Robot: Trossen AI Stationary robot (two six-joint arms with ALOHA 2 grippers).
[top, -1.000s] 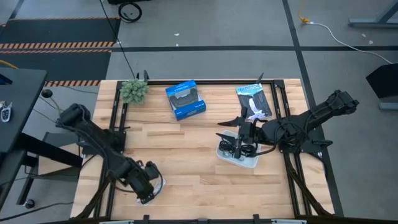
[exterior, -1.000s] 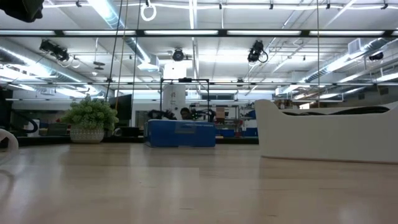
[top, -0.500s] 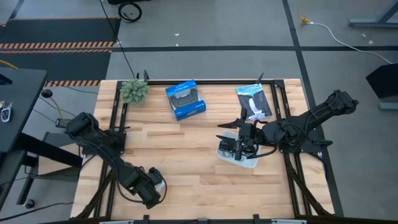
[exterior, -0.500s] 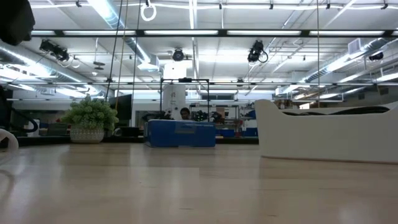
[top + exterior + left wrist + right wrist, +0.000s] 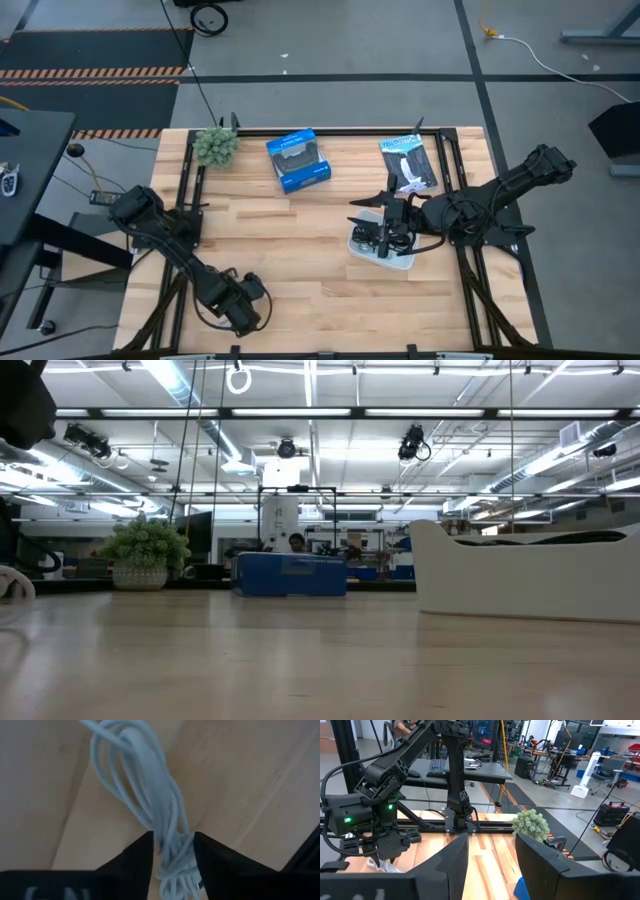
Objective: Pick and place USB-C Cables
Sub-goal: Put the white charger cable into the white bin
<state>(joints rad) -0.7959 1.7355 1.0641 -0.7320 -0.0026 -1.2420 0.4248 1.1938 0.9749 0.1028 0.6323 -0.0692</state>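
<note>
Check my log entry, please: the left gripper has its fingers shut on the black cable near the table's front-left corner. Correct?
Not quite: the cable is white, not black. The left wrist view shows the white cable between the still-open left gripper fingers; the rest holds.

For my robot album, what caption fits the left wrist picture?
The left pincer closes in on a coiled white cable above the wooden table.

White cable (image 5: 150,805) cut off at the frame edge in the left wrist view, its lower coils hidden between the dark fingers (image 5: 132,860). Nearly covered by the left gripper (image 5: 240,305) from above. Tray (image 5: 385,255) contents partly masked by the right gripper (image 5: 385,232); black cable coils still visible there.
</note>
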